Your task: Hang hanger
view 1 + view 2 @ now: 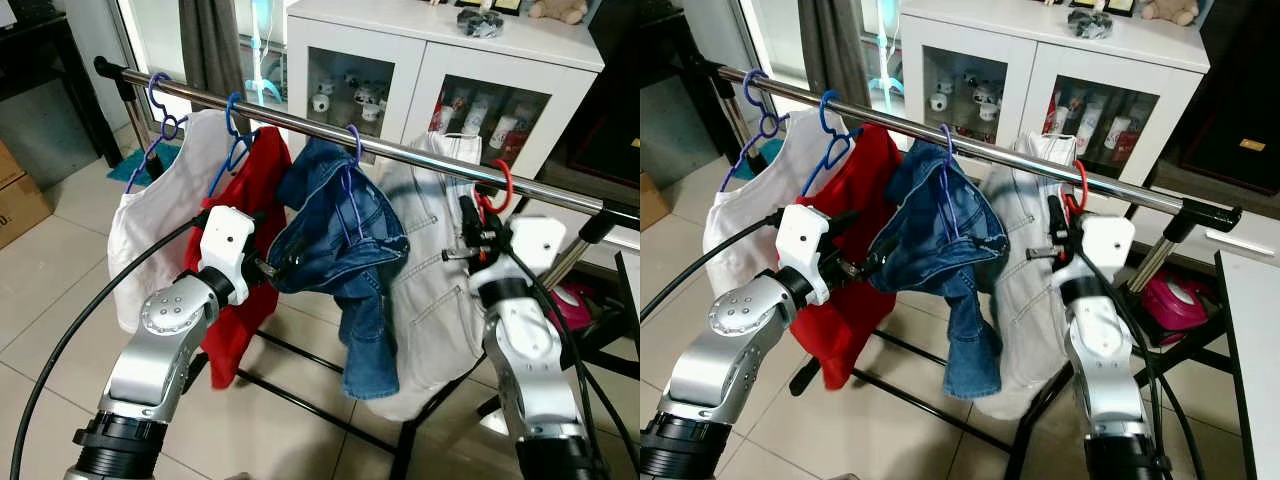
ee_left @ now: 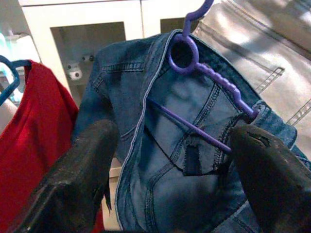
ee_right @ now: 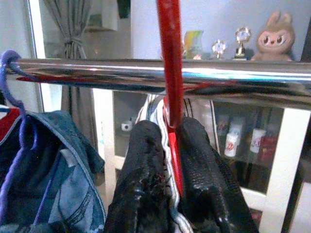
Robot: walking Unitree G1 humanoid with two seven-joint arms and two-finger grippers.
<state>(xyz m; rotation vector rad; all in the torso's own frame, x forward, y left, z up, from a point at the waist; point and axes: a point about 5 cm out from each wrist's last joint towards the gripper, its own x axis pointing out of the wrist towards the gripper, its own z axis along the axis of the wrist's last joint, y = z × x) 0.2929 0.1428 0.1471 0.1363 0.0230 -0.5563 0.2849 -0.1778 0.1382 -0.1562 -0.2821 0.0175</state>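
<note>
While the red hanger (image 1: 501, 187) hooks over the chrome rail (image 1: 400, 152) near its right end, I see my right gripper (image 3: 172, 160) pinched tight on its stem, pale jeans (image 1: 425, 290) draped below. Just left, the purple hanger (image 2: 204, 73) carries the denim garment (image 1: 345, 250), my left gripper (image 2: 170, 170) spread wide against it. Bare rail runs rightward toward the end post.

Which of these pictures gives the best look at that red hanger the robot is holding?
The right wrist view: the red hanger runs up close between the right gripper's fingers and crosses the rail. Both eye views show it small, its hook curving over the rail above the pale jeans. The left wrist view faces the denim garment instead.
</note>
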